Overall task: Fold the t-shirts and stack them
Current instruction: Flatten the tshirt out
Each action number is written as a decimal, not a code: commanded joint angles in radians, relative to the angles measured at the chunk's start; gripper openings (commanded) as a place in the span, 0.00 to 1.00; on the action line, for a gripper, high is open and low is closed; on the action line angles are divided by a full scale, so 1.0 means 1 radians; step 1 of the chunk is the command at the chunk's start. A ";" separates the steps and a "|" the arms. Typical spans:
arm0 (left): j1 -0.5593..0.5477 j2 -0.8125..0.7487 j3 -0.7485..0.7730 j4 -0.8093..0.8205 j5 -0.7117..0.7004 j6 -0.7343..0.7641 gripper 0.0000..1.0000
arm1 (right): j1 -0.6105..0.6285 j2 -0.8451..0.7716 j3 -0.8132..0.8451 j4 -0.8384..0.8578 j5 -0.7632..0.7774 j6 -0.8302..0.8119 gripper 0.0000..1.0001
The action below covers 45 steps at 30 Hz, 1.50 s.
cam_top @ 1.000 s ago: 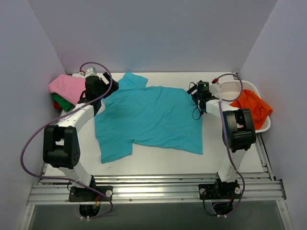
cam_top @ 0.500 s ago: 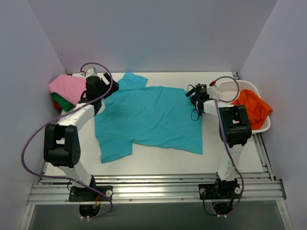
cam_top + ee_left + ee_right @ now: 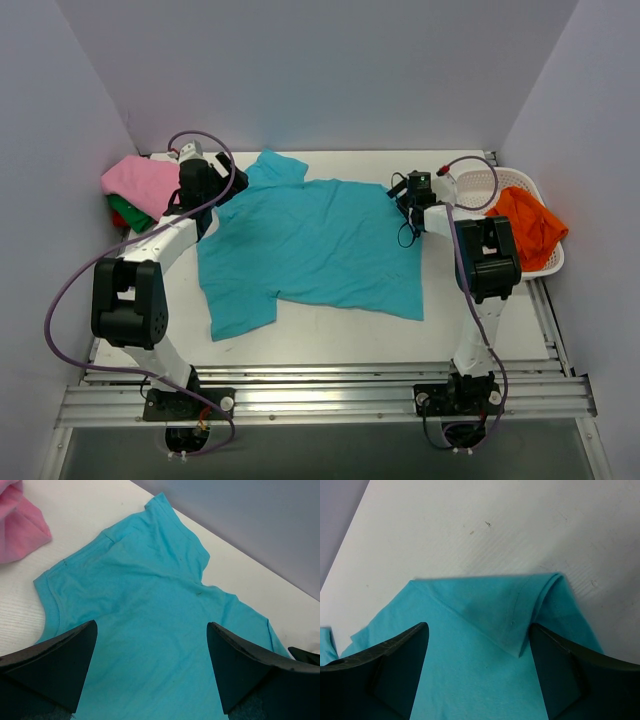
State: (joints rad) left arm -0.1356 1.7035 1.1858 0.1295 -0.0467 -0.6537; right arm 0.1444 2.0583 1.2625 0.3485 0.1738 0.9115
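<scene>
2 end effectors [image 3: 151, 625] [image 3: 478, 625], jaws wide; teal tee [image 3: 320, 250] lengthwise L-R, collar [image 3: 48, 600] left.

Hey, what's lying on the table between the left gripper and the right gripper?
Only the teal t-shirt, spread flat, spans the stretch from the left gripper to the right gripper; the top external view shows it.

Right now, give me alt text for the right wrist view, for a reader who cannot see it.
A teal t-shirt lies on a white table, one corner folded back onto itself. The right gripper is open, its two dark fingers framing the cloth at the bottom of the picture, holding nothing.
</scene>
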 commanded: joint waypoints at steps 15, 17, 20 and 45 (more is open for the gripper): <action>0.004 0.025 0.041 0.053 0.005 0.009 1.00 | -0.008 0.063 0.003 0.044 -0.043 -0.003 0.16; 0.004 0.028 0.041 0.053 0.005 0.009 1.00 | -0.012 0.069 -0.005 0.050 -0.054 -0.002 0.01; 0.002 0.028 0.041 0.053 0.005 0.009 1.00 | -0.016 0.071 -0.014 0.055 -0.056 -0.003 0.00; 0.005 0.025 0.038 0.047 -0.004 0.019 1.00 | -0.206 0.246 0.291 0.018 -0.126 0.061 0.00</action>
State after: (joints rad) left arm -0.1356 1.7325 1.1862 0.1322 -0.0475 -0.6468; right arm -0.0265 2.2566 1.4872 0.3981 0.0570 0.9405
